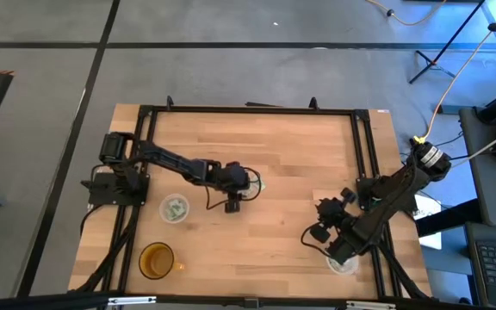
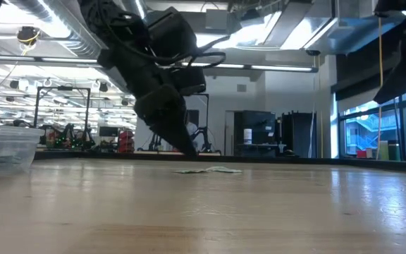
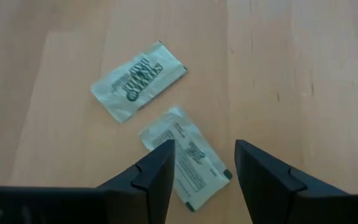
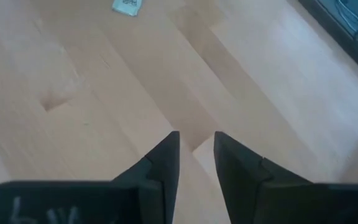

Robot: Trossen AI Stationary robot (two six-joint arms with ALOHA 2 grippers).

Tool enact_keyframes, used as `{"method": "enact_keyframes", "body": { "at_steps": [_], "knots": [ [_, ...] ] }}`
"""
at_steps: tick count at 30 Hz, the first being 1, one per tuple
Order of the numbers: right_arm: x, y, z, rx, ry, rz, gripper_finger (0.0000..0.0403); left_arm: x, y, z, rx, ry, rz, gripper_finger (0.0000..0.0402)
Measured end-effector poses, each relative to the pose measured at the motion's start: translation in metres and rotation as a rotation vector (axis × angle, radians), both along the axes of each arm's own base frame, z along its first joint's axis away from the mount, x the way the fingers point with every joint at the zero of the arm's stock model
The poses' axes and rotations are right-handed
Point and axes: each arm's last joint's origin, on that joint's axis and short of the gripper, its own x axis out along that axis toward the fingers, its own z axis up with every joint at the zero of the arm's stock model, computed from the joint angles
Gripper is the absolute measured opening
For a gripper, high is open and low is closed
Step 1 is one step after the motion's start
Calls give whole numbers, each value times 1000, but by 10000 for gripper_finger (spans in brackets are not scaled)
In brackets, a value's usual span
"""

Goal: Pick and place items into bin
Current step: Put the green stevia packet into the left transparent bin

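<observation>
Two pale green and white packets lie flat on the wooden table near its middle: one [image 3: 138,81] farther off, one [image 3: 185,158] right at my left gripper [image 3: 205,155]. That gripper is open and slants down, its fingers standing on either side of the nearer packet's end; whether they touch it, I cannot tell. In the low view its tips [image 2: 191,152] come down just beside the packets [image 2: 210,170]. A clear round bin [image 1: 176,209] with packets in it stands to the left. My right gripper [image 4: 196,140] hovers open over bare wood at the right.
An amber cup [image 1: 156,260] stands near the front left. Another clear cup [image 1: 343,263] sits partly under the right arm. One packet [image 4: 127,5] lies far ahead of my right gripper. A black frame [image 1: 248,109] rims the table.
</observation>
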Motion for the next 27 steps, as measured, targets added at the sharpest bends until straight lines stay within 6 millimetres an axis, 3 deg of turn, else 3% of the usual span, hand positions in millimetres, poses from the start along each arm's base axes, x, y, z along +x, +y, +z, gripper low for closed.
{"method": "enact_keyframes", "body": {
  "at_steps": [12, 27],
  "knots": [
    [8, -4, -1, -4, 8, 18, 103, 4, 0, -24, -11, 55, 42, 170],
    [8, -4, -1, -4, 8, 18, 103, 3, -2, -24, -17, 66, -7, 105]
  ]
}}
